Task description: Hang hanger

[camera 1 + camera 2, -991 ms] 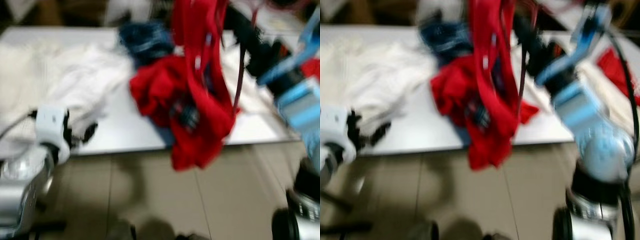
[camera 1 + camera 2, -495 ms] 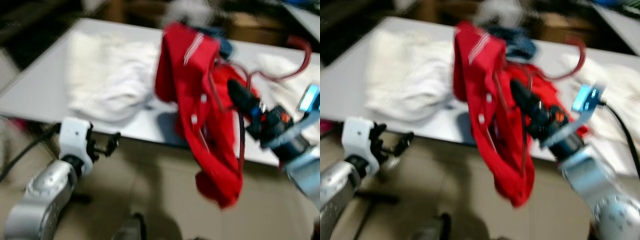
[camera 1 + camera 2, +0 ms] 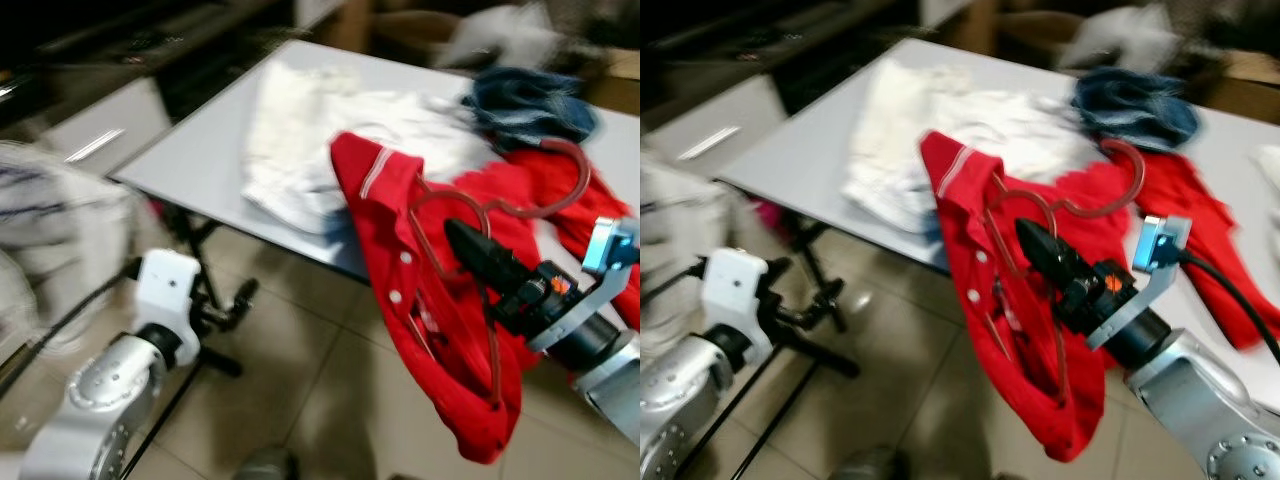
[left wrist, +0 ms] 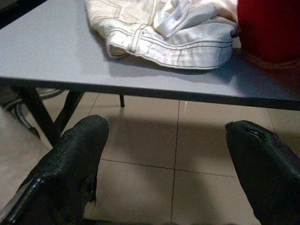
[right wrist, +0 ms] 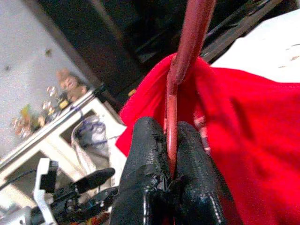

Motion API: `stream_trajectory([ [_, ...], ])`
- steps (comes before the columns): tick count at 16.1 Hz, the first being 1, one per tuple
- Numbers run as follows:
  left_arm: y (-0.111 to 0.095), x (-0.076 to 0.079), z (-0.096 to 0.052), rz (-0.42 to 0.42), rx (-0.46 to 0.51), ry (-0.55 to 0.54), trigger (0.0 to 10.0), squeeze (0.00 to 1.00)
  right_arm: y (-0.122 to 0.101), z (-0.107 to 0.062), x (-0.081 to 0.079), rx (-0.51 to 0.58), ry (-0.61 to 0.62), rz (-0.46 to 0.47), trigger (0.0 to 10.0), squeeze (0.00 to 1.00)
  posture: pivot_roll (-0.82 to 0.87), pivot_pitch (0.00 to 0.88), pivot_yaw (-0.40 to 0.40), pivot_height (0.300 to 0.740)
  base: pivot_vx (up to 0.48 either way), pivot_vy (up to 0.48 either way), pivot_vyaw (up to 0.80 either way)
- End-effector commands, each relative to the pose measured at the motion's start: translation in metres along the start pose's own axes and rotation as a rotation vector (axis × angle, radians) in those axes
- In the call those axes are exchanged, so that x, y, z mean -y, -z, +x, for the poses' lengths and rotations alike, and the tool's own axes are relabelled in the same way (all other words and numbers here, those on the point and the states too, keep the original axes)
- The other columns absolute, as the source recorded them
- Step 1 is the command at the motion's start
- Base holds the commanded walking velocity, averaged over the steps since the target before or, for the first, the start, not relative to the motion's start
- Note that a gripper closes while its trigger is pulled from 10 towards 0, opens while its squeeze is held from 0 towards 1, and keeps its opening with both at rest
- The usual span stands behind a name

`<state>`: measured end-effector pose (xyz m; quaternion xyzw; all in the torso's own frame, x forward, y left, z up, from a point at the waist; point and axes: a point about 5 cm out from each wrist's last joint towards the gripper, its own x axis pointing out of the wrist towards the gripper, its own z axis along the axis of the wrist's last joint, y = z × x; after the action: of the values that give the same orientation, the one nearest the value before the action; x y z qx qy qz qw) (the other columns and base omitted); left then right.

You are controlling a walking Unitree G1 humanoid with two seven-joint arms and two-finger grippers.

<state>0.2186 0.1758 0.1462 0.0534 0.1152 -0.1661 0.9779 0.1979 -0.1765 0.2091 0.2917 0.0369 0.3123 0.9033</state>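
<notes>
The hanger (image 3: 1065, 215) is a thin red one with a round hook, and it is lifted in the air above the tiled floor (image 3: 900, 370), just beside the edge of the grey table (image 3: 800, 150). A red polo shirt (image 3: 985, 300) with a striped collar hangs on it, soft and loose, falling down below the gripper. The right gripper (image 3: 1040, 245) pinches the hanger: in the right wrist view its two black fingers (image 5: 150, 164) are pressed together on the red rod (image 5: 174, 126), with the red cloth behind. I think it holds the hanger high and away from the table so that the shirt can hang free and can be carried to a rail; no rail is seen clearly here.

The left gripper (image 3: 232, 305) is low and to the side, near the table legs. Its rough black fingers (image 4: 70, 164) are spread apart and hold nothing.

On the flat, smooth table top lie a white crumpled garment (image 3: 310, 140) with stitched seams, a dark blue denim piece (image 3: 1135, 105) and another red cloth (image 3: 1195, 215). The head views are somewhat blurred.
</notes>
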Motion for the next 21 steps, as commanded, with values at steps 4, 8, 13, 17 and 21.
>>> stream_trajectory([
  [4, -0.003, -0.001, -0.001, 0.041, 0.014, 0.006, 10.0, 0.00, 0.015, 0.002, 0.001, -0.041, 0.016, -0.011, 10.0, 0.00, 0.07, 0.093, -0.027, 0.740, 0.000, 0.000, 0.80],
  [8, 0.001, 0.004, -0.003, 0.041, 0.007, 0.015, 10.0, 0.00, 0.030, 0.001, -0.001, -0.102, 0.014, -0.010, 10.0, 0.00, 0.06, 0.101, -0.030, 0.740, 0.000, 0.000, 0.80],
  [13, 0.002, 0.006, -0.002, 0.045, 0.005, 0.029, 10.0, 0.00, 0.038, 0.001, 0.000, -0.124, 0.028, -0.014, 10.0, 0.00, 0.07, 0.101, -0.029, 0.740, 0.000, 0.000, 0.80],
  [17, 0.001, 0.008, 0.002, 0.049, 0.008, 0.036, 10.0, 0.00, 0.049, 0.002, 0.008, -0.164, 0.067, -0.034, 10.0, 0.00, 0.07, 0.100, -0.032, 0.740, 0.000, 0.000, 0.80],
  [21, 0.000, 0.011, 0.008, 0.013, 0.023, 0.029, 10.0, 0.00, 0.057, 0.003, 0.016, -0.191, 0.122, -0.060, 10.0, 0.00, 0.06, 0.099, -0.033, 0.740, 0.000, 0.000, 0.80],
])
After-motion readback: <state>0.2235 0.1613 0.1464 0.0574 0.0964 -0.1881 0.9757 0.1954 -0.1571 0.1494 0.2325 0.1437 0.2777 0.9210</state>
